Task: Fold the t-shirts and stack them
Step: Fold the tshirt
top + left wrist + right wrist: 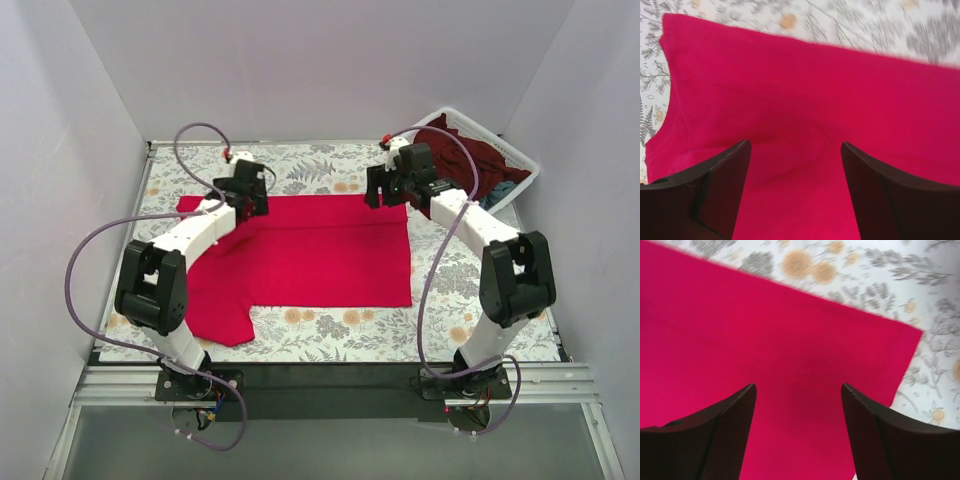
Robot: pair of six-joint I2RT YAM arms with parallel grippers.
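A bright crimson-red t-shirt (310, 255) lies flat on the floral table, folded along its far edge, one sleeve sticking out at the near left. My left gripper (252, 197) is open over the shirt's far left corner; cloth fills the gap between its fingers in the left wrist view (795, 150). My right gripper (385, 192) is open over the far right corner, with the red cloth (797, 390) under its fingers. Neither holds anything. A dark maroon shirt (465, 150) and a teal-blue one (497, 192) lie in the basket.
A white mesh basket (523, 160) stands tilted at the back right corner. The floral tablecloth (330, 330) shows around the shirt. Grey walls close in the left, back and right sides.
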